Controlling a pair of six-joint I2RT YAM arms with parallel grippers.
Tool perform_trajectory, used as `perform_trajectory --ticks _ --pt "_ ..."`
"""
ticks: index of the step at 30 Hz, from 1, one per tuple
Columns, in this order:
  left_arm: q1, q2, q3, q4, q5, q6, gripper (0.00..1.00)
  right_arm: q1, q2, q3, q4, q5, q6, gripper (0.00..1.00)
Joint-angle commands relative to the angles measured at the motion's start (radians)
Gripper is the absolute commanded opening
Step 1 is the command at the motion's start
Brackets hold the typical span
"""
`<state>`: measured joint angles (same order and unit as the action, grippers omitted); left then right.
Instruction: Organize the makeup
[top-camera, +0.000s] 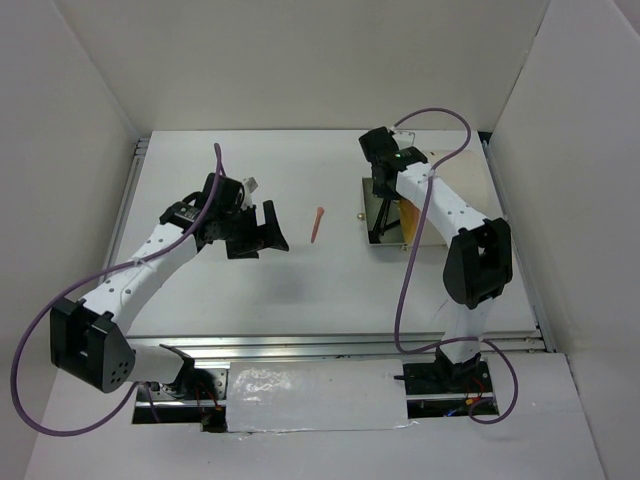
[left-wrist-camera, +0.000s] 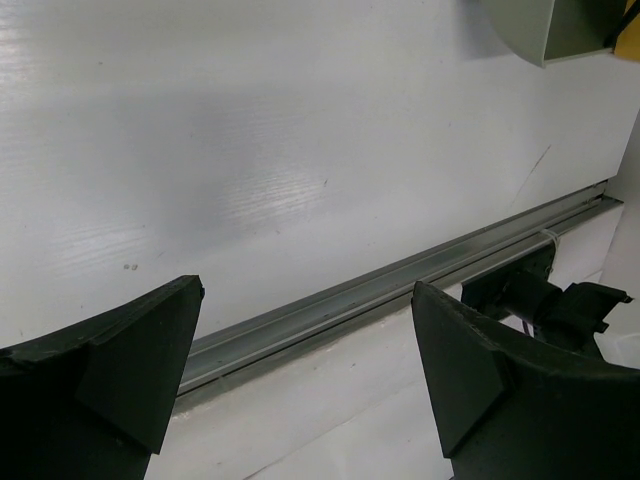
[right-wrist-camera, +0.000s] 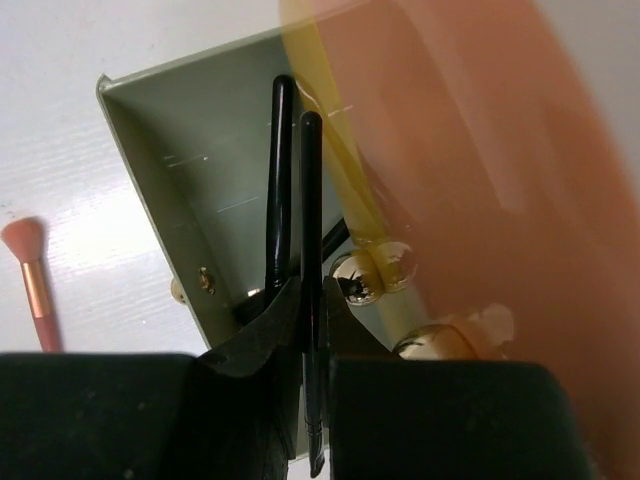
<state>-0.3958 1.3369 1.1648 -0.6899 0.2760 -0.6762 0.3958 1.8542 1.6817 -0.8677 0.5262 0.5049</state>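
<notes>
Right wrist view: right gripper (right-wrist-camera: 312, 318) clenched on a thin black stick (right-wrist-camera: 311, 180), jaws pinched tight around its lower half. Stick stands upright, with its top end inside the grey-green compartment (right-wrist-camera: 170, 150). Second black stick (right-wrist-camera: 279, 170) sits just beside it, leaning in the same compartment; cannot tell if the two touch. Brass knobs (right-wrist-camera: 365, 275) just right of the fingers. Orange face (right-wrist-camera: 480, 180) of the box is very close to the lens, blurred, and blocks the right side. Short orange-pink stick (right-wrist-camera: 33, 275) lies on the table (right-wrist-camera: 60, 60) left of the compartment, well apart; in the top view it (top-camera: 318, 223) is between the arms. Left gripper (top-camera: 262, 232) is spread wide, holds nothing, above bare table near a metal rail (left-wrist-camera: 400, 280). Compartment contents are only partly hidden in the top view by the right arm.
</notes>
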Motion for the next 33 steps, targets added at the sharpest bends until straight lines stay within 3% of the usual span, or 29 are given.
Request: perform_trajectory --ticks 1,4,9,11,14,18,24,32,33 --pt "0.006 -0.03 0.004 0.01 0.026 0.038 0.99 0.003 -0.026 -0.022 0.013 0.035 0.0 0.05" --pt "0.005 -0.021 0.007 0.01 0.032 0.041 0.99 0.003 -0.026 -0.033 0.029 0.024 0.003 0.14" --pt "0.005 -0.015 0.004 0.018 0.048 0.047 0.99 0.003 -0.02 -0.042 0.07 0.015 -0.002 0.16" --pt "0.006 -0.012 -0.001 0.021 0.049 0.046 0.99 0.002 -0.006 -0.034 0.068 0.017 -0.003 0.21" --pt "0.006 -0.012 -0.004 0.023 0.055 0.044 1.0 0.005 -0.003 -0.031 0.07 0.009 -0.003 0.38" --pt "0.006 -0.01 -0.007 0.03 0.061 0.046 0.99 0.003 -0.007 -0.025 0.076 0.008 -0.008 0.52" --pt "0.006 0.024 0.013 0.033 0.016 0.035 0.99 0.006 -0.015 0.016 0.053 -0.014 -0.003 0.54" --pt "0.0 0.255 0.156 0.085 -0.086 0.067 0.99 0.035 -0.187 -0.016 0.136 -0.296 -0.012 0.61" --pt "-0.003 0.283 0.173 0.095 -0.119 0.075 0.99 0.04 -0.275 -0.028 0.148 -0.352 -0.014 0.67"
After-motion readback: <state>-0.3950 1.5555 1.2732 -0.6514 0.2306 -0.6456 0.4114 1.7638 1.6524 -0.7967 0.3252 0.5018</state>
